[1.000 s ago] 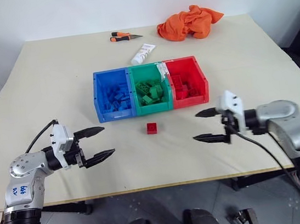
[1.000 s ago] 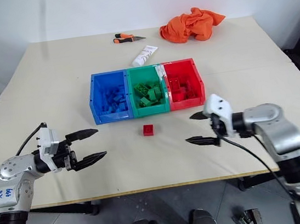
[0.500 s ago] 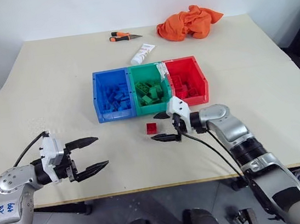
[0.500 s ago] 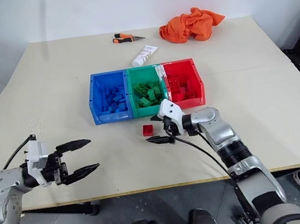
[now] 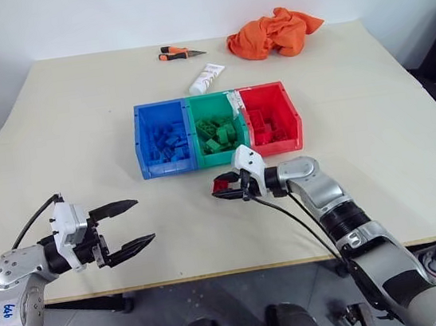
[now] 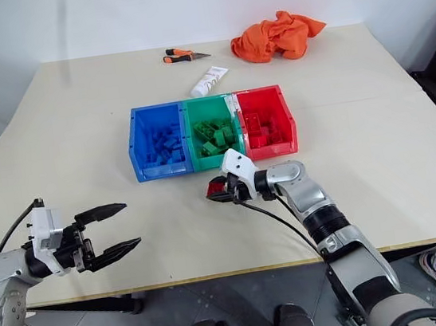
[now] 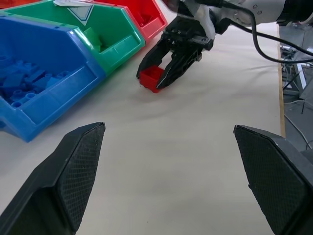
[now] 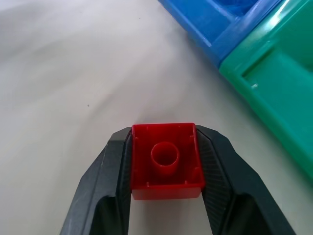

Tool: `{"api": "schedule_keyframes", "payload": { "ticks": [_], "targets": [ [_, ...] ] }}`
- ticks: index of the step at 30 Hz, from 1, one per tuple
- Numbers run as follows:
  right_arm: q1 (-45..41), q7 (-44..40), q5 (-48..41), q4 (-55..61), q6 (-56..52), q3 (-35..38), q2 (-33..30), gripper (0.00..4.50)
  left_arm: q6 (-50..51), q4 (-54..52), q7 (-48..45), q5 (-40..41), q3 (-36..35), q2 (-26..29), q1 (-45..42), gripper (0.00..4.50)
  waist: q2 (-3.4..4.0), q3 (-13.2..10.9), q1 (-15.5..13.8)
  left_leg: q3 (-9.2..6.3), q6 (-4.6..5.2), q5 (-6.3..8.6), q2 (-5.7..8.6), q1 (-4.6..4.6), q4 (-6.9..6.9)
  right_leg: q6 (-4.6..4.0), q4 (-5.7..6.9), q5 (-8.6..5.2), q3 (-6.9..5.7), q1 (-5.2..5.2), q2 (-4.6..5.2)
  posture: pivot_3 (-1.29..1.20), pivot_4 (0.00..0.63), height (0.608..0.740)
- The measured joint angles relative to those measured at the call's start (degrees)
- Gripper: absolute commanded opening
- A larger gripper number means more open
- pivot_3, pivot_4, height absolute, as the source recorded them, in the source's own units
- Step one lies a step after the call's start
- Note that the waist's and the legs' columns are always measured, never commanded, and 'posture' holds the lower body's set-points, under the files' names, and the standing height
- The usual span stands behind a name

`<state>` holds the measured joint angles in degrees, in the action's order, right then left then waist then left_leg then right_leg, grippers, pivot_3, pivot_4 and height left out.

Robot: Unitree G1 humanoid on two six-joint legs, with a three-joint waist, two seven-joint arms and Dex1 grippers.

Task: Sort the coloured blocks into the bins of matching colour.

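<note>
The right claw [image 8: 166, 166] is closed on a red block [image 8: 166, 159], one black finger pressed flat against each side. The fingers [image 8: 110, 176] carry a fine cross-hatched grip texture on their inner faces. The red block is a small square brick of glossy moulded plastic; its hollow underside with a round central tube faces the right wrist camera. Block and claw sit at the counter [image 5: 76, 125] surface just in front of the green bin [image 5: 217, 135]. Whether the block rests on the counter or is slightly clear of it cannot be determined.

The left claw [image 5: 124, 224] is wide open and holds nothing. It hovers over the near left part of the counter, well apart from the bins. Its two black fingers taper to points.

Three open-topped rectangular bins of smooth hard plastic are joined in a row at the counter centre: blue bin [image 5: 163, 138] on the left, green bin in the middle, red bin [image 5: 271, 118] on the right. Each contains studded bricks of its own colour.

The counter has a matte, pale beige top. At its far side lie a crumpled orange cloth [image 5: 275, 32], a white tube [image 5: 207, 77] and a small tool with an orange and black handle [image 5: 179, 53].
</note>
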<state>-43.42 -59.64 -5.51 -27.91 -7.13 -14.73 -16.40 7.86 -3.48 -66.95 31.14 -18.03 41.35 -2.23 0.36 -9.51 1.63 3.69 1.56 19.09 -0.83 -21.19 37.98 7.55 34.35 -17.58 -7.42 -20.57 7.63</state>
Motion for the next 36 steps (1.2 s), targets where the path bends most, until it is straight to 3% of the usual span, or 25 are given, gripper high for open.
{"api": "schedule_keyframes", "payload": {
  "ticks": [8,16,20,25,31,36],
  "targets": [
    [-2.8,5.9,-4.2,9.1,-7.8,11.1,-7.4,1.46,2.6,0.7,1.1,0.1,0.3,0.0,-4.0,4.5,0.0,0.0,0.0,0.02,0.0,0.0,0.01,0.0,-0.01,0.0,-0.03,0.0,0.0,0.0,0.01,0.0,0.15,0.74],
    [-15.7,14.4,-1.4,-13.5,-2.3,15.1,-9.3,1.46,3.1,5.2,2.3,-0.5,3.7,-1.2,-10.5,4.5,0.0,0.0,0.3,0.15,-0.01,-0.01,-0.01,0.0,-0.04,-0.01,-0.05,0.0,0.0,-0.03,-0.04,0.0,0.15,0.74],
    [-19.7,17.8,-0.1,-24.2,0.8,15.2,-8.1,2.78,2.7,8.0,2.8,-1.0,4.2,-2.0,-13.4,4.5,0.01,0.0,0.4,0.16,0.0,-0.01,-0.01,-0.02,-0.05,-0.01,-0.04,0.0,-0.01,-0.05,-0.05,0.0,0.15,0.74],
    [-20.4,15.4,-0.1,-25.4,3.9,15.2,-8.1,4.48,3.0,8.9,3.4,-1.1,4.9,-2.2,-15.0,4.5,0.02,0.0,0.2,0.14,0.0,-0.02,0.0,-0.02,-0.02,0.0,-0.04,0.0,0.0,-0.02,-0.04,0.0,0.15,0.74],
    [-14.8,7.3,-1.7,-15.9,4.6,15.2,-14.2,4.48,6.3,9.0,6.2,-1.1,4.6,-1.9,-15.5,4.5,0.01,0.0,-0.2,0.0,0.01,-0.02,0.03,-0.04,-0.01,0.01,-0.05,0.01,-0.01,0.04,-0.02,0.0,0.15,0.74],
    [0.0,-8.3,-6.3,-2.4,3.2,15.3,-25.7,4.48,5.1,9.3,4.6,-1.0,2.7,-0.9,-14.6,4.5,0.01,0.0,-0.4,0.11,0.02,-0.01,0.03,-0.06,-0.02,0.01,-0.35,0.01,-0.04,0.13,-0.03,0.0,0.15,0.74]
  ]
}}
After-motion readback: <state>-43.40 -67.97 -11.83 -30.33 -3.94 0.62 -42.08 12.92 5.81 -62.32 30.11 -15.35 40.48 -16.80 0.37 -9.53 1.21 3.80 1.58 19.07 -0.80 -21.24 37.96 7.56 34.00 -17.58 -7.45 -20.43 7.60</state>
